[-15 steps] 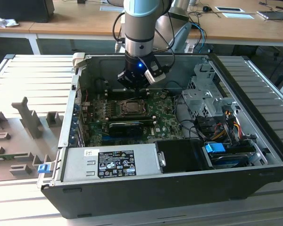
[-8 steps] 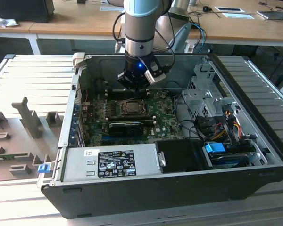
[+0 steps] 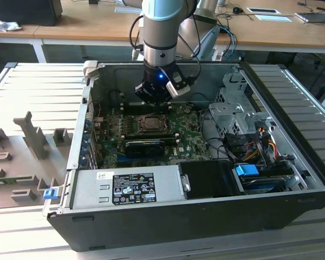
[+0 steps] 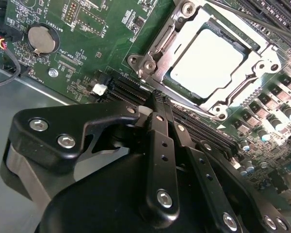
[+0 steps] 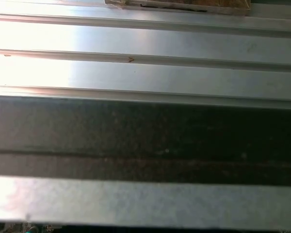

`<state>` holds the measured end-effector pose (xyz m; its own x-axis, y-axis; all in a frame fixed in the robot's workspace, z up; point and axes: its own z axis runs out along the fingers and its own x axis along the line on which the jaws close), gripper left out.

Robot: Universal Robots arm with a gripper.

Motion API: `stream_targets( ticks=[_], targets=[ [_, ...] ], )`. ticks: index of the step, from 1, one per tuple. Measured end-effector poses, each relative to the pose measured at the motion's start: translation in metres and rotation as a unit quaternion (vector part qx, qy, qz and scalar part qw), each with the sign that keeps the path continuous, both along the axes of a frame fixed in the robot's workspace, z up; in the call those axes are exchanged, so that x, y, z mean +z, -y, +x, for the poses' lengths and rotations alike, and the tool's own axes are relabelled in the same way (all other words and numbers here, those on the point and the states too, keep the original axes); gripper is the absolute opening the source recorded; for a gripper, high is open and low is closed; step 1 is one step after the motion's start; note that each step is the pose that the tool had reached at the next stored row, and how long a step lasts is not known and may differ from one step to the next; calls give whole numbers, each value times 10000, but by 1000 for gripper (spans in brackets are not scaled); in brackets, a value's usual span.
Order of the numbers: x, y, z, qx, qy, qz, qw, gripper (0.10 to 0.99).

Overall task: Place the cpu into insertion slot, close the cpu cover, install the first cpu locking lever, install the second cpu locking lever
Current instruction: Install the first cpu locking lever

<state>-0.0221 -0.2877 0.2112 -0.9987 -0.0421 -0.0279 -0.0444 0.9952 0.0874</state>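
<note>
Your tool [image 4: 157, 97] hangs inside the open computer case [image 3: 206, 211], just above the green circuit board [image 4: 87, 43], with its fingers pressed together and nothing between them. Just ahead of the fingertips, the cpu [image 4: 206, 60] lies flat in the insertion slot [image 4: 150, 63], pale face up. It is square, so no long axis applies; its edges run parallel to the socket frame. The cpu cover [image 4: 262, 56] appears to lie down around the chip, though glare makes that uncertain. In the exterior view your tool [image 3: 153, 99] sits just beyond the insertion slot [image 3: 150, 123], towards the case's far wall. A round coin cell [image 4: 41, 40] sits well off to one side of the tool.
</note>
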Motion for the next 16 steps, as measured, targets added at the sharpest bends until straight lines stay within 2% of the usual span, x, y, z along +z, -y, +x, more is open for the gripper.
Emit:
stream_targets(
  ticks=[16],
  targets=[
    [-77, 1, 9, 0, -1, -13, 10000, 106]
  ],
)
